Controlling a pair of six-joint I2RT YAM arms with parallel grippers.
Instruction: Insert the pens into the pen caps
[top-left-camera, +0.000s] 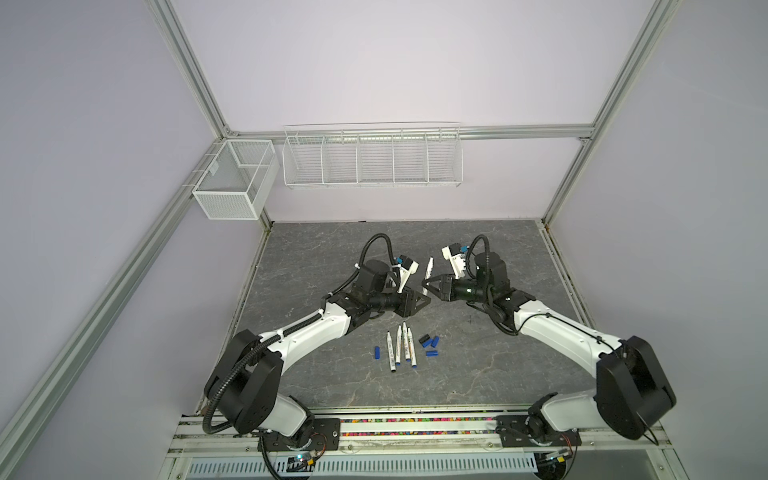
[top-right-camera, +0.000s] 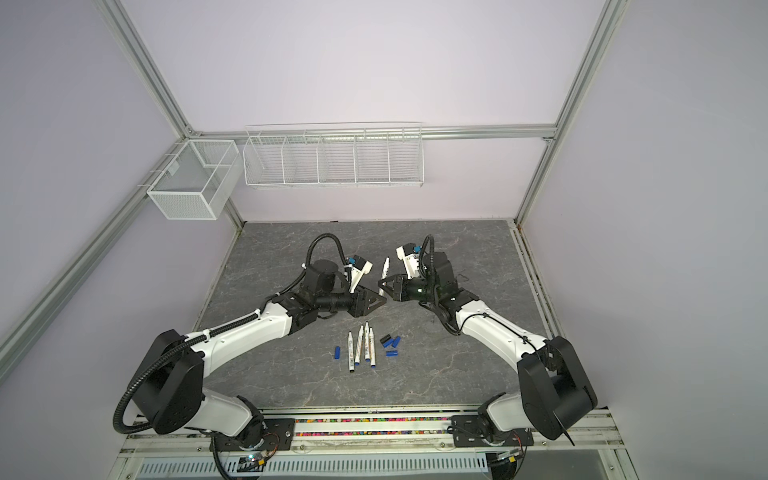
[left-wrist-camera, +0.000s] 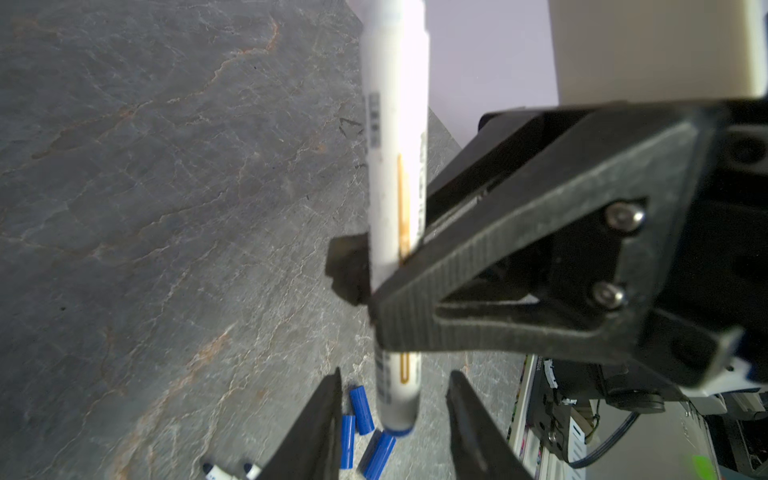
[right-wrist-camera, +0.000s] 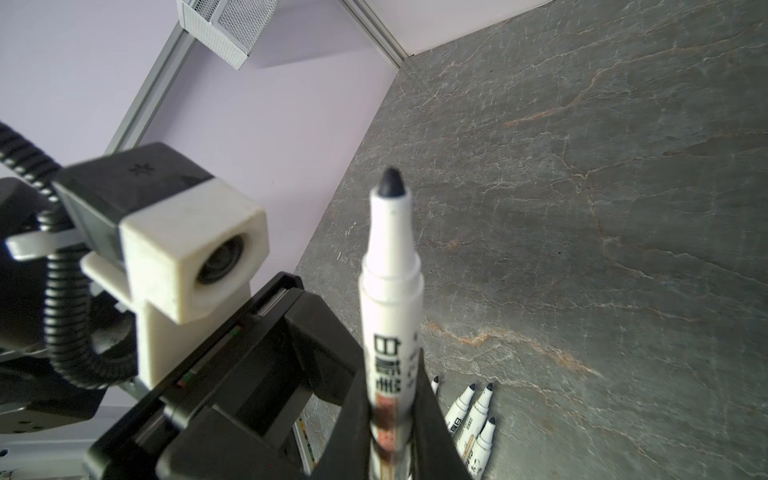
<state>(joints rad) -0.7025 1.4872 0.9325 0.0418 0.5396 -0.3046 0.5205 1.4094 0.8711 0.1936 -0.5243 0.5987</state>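
White pen (top-left-camera: 428, 269) stands tip-up, clamped low in the right gripper (top-left-camera: 425, 286) above the table (top-left-camera: 332, 374). The left gripper (top-left-camera: 420, 302) waits part-open and empty beside its blue end. A careless nudge could twist it; caps (top-left-camera: 430, 343) lie below.

- Tabletop (top-left-camera: 478, 374): matt grey stone-look slab with pale and rusty veins.
- Held pen (right-wrist-camera: 390, 291): smooth white plastic with a soft sheen, a printed label and a dull dark tip.
- Pen caps (left-wrist-camera: 362, 409): smooth, glossy blue plastic.
- Right gripper (left-wrist-camera: 370, 286): matt black plastic, finely ridged fingers (left-wrist-camera: 498, 266), shiny metal screws (left-wrist-camera: 623, 216).
- Wire rack (top-left-camera: 372, 183), at 12 o'clock in both top views: white-coated metal wire.
- Frame rail (top-left-camera: 519, 131): silvery, brushed-looking metal.
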